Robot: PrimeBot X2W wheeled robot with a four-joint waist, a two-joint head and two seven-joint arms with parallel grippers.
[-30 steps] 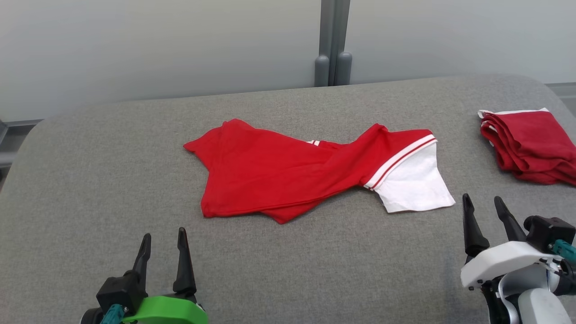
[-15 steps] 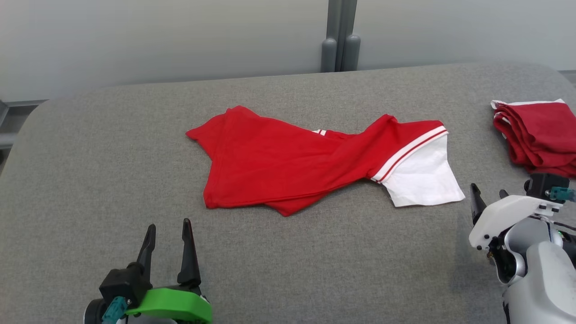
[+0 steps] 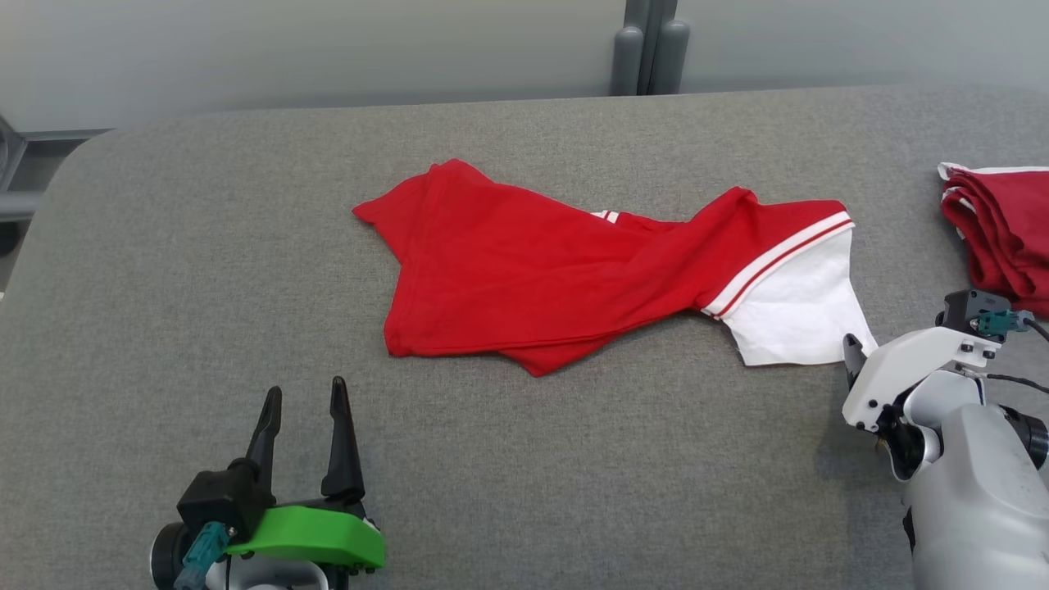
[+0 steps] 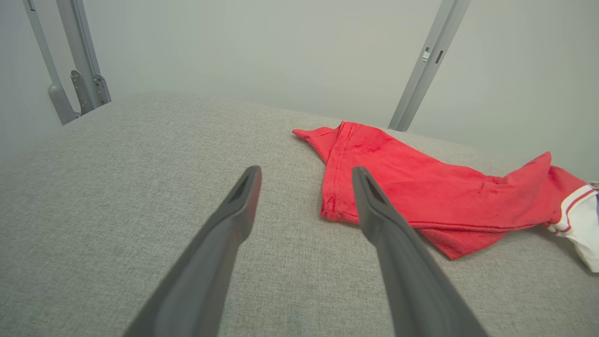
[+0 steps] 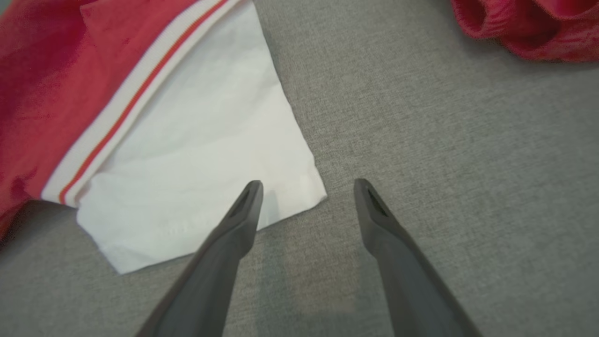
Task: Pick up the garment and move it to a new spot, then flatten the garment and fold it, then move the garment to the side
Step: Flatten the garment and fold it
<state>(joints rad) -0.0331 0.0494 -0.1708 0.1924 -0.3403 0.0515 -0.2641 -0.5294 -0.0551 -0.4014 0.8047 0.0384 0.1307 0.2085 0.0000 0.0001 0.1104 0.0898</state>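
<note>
The garment, a red shirt with a white sleeve and striped trim, lies crumpled in the middle of the grey padded table. My left gripper stands open near the front edge, short of the garment's left hem. In the left wrist view the left gripper is open, with the garment just beyond its right finger. My right gripper tips downward at the white sleeve's near corner. In the right wrist view the right gripper is open, hovering over the corner of the white sleeve.
A second red garment, folded, lies at the table's right edge and is the red folded garment at the top right of the right wrist view. Grey posts stand against the wall behind the table.
The head camera has shifted, so the whole picture has slid. My right gripper has pitched downward and come closer to the white sleeve's corner. The left gripper has barely moved.
</note>
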